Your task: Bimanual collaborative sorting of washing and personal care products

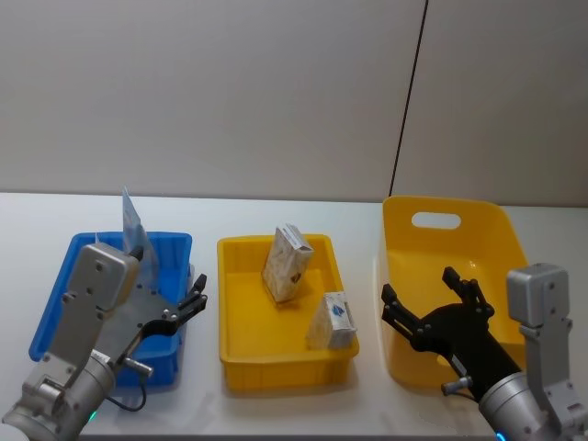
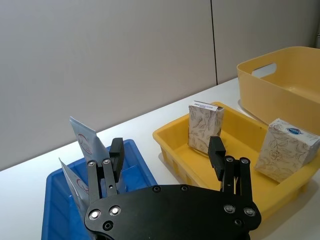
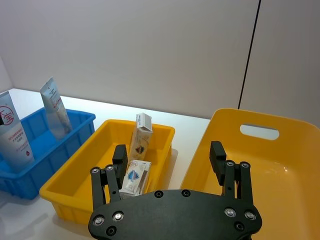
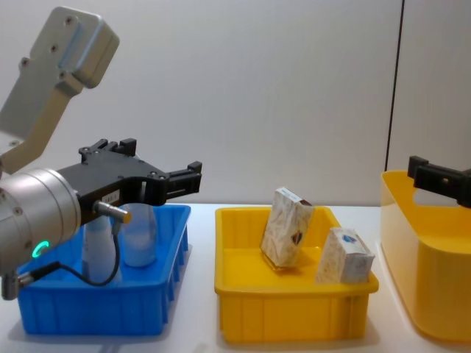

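Observation:
Two pale blue squeeze tubes (image 1: 133,225) (image 2: 87,140) (image 3: 55,107) stand upright in the blue tray (image 1: 55,303) on the left. Two beige patterned boxes sit in the yellow middle tray (image 1: 276,372). One box (image 1: 287,265) (image 2: 205,125) leans at the back, the other (image 1: 333,322) (image 2: 285,150) rests against the front right corner. My left gripper (image 1: 196,299) (image 2: 166,150) hovers open over the blue tray's right side, holding nothing. My right gripper (image 1: 418,287) (image 3: 168,152) hangs open and empty over the left part of the deep yellow bin (image 1: 459,230).
The three containers stand in a row on a white table, close to a grey wall. The deep bin (image 3: 280,165) has a handle slot in its back wall. Narrow strips of bare table separate the containers.

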Motion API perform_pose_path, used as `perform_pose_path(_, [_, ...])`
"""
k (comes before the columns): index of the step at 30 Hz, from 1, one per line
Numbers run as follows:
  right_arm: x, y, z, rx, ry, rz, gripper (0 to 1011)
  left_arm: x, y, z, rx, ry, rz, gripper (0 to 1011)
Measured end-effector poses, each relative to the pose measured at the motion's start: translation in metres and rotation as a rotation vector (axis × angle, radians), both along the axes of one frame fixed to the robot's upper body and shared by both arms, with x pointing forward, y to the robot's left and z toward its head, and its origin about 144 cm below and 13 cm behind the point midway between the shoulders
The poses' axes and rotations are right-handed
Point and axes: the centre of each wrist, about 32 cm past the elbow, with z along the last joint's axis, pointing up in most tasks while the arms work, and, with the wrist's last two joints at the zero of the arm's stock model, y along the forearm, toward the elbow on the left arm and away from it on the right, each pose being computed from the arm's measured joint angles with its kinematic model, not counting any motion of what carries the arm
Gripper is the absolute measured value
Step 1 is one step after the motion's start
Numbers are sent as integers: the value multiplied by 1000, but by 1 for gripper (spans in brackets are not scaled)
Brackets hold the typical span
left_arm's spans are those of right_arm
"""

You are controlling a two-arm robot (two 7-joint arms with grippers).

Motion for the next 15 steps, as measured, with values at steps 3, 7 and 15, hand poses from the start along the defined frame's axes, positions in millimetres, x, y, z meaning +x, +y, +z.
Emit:
perform_pose_path(3, [0, 0, 0, 0, 0, 0, 1004, 0, 0, 0, 0, 0, 0, 1001])
perform_pose_path(7, [0, 0, 0, 0, 0, 0, 1004, 0, 0, 0, 0, 0, 0, 1001])
perform_pose_path(15, [1, 3, 1, 2, 4, 3, 1004, 0, 0, 0, 0, 0, 0, 1001])
